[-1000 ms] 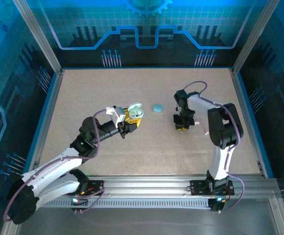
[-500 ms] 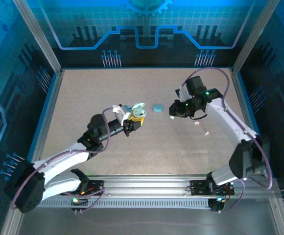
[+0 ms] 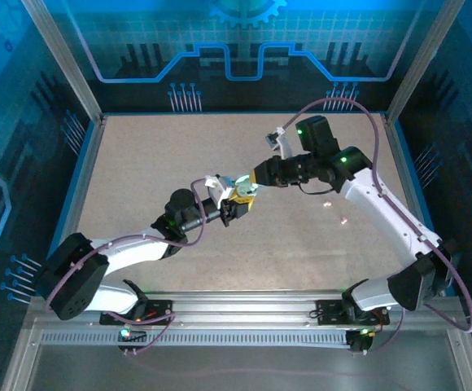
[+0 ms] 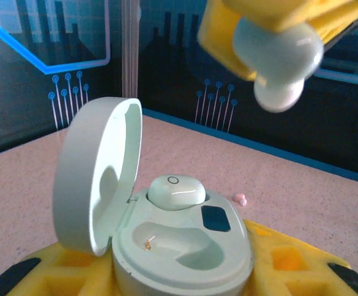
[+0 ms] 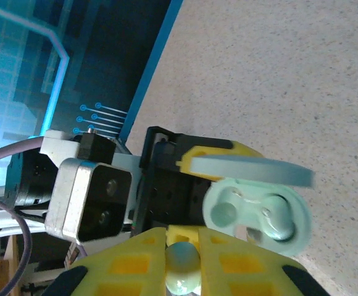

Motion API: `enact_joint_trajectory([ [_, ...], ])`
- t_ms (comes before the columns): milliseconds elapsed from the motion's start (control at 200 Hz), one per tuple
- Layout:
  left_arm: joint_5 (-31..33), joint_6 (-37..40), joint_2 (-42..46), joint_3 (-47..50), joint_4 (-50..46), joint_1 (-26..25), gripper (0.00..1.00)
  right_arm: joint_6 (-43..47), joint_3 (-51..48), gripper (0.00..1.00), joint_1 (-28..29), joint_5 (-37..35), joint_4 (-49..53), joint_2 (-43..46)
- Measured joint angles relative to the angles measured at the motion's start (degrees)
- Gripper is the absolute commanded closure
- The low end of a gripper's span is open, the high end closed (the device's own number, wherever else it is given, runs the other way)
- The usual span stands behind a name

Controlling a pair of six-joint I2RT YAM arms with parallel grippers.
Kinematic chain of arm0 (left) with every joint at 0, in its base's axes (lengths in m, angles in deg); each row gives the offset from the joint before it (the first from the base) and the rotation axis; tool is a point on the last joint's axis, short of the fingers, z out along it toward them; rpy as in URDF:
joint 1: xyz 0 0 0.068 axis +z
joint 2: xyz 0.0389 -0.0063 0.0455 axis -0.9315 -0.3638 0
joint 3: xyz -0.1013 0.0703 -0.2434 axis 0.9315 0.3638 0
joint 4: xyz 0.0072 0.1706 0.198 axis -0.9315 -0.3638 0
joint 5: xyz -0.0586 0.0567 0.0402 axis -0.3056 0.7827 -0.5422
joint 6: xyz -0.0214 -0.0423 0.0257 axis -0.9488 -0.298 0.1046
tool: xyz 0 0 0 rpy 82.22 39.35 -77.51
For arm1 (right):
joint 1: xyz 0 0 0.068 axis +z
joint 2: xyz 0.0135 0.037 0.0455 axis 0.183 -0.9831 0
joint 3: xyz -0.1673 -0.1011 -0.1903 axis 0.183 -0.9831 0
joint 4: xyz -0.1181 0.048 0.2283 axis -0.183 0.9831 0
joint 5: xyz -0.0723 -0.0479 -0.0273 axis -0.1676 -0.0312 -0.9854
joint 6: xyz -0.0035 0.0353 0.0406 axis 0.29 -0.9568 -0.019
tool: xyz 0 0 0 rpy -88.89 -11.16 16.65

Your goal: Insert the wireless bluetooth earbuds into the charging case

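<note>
Speckled beige tabletop (image 3: 138, 163), blue circuit-print walls (image 3: 350, 41) (aluminium corner posts (image 3: 63, 59))

The charging case (image 4: 185, 253), pale mint and oval, sits upright in the grip of the left hand (image 3: 233, 205), its lid (image 4: 95, 179) swung open and standing on the left. One glossy whitish earbud (image 4: 176, 191) is seated in the far well, while the near well (image 4: 179, 243) is bare. A second earbud (image 4: 281, 61) hangs above and to the right, pinched in the right hand (image 3: 252, 184), apart from the case.
</note>
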Motion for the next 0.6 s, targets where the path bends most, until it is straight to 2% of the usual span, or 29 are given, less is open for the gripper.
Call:
enact_joint_trajectory([
  [600, 0.2, -1.6, -1.7, -1.8, 4.4, -1.6, 0.66, -0.4, 0.3, 0.82, 2.8, -3.5, -1.7, -2.3],
])
